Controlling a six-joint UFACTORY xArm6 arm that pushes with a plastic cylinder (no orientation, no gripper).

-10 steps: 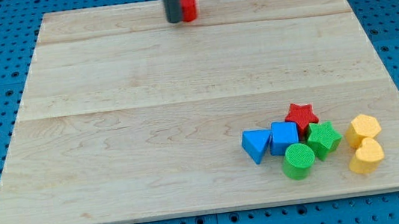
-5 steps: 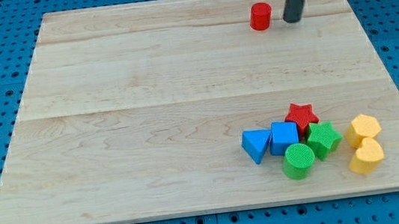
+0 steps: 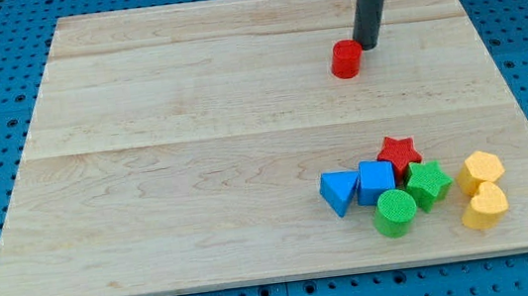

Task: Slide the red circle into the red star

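Observation:
The red circle [image 3: 346,60] lies on the wooden board [image 3: 195,156] in the upper right part of the view. My tip [image 3: 366,45] stands just to its upper right, touching or almost touching it. The red star [image 3: 399,152] lies well below it, toward the view's bottom right, at the top of a cluster of blocks.
Around the red star lie a blue triangle [image 3: 339,192], a blue cube [image 3: 376,181], a green cylinder [image 3: 395,213] and a green star [image 3: 429,184]. Two yellow blocks [image 3: 481,172] [image 3: 484,208] lie to the cluster's right, near the board's right edge.
The red circle has moved right from the top edge and then down the view. My tip went from the circle's left to its right, then came in at its upper right.

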